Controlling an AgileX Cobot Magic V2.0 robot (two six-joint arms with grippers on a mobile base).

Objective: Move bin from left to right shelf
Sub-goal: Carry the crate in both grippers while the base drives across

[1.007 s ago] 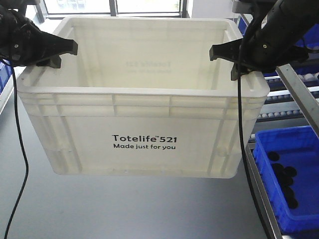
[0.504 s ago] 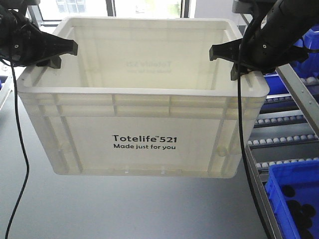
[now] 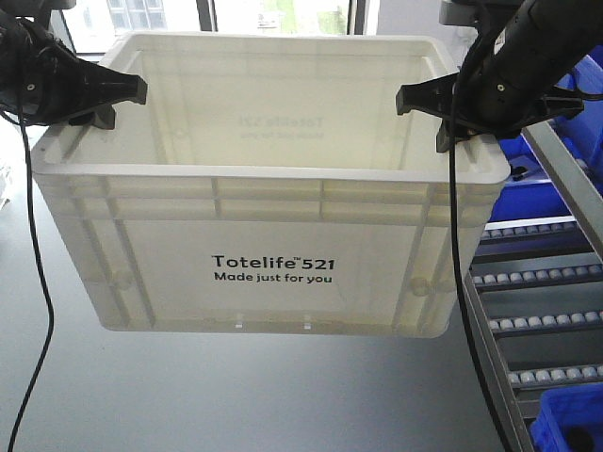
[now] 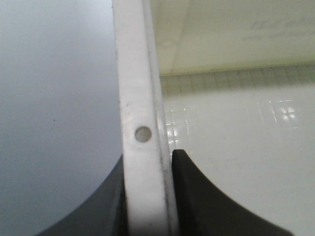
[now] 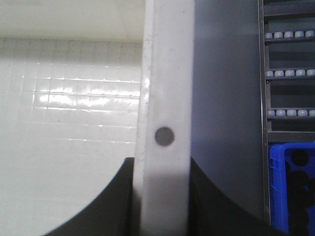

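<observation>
Two grippers (image 3: 127, 102) (image 3: 421, 120) clamp the bin (image 3: 273, 217) — rim holes (image 4: 143, 134) show, seemingly, only wrist-side.

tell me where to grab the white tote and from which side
Take the bin by its flat top rim at the two short ends, coming down from above. It is wide and open-topped, and the thin upright walls let a finger sit inside and one outside, as the left gripper and right gripper clamp it now, held level.
</observation>
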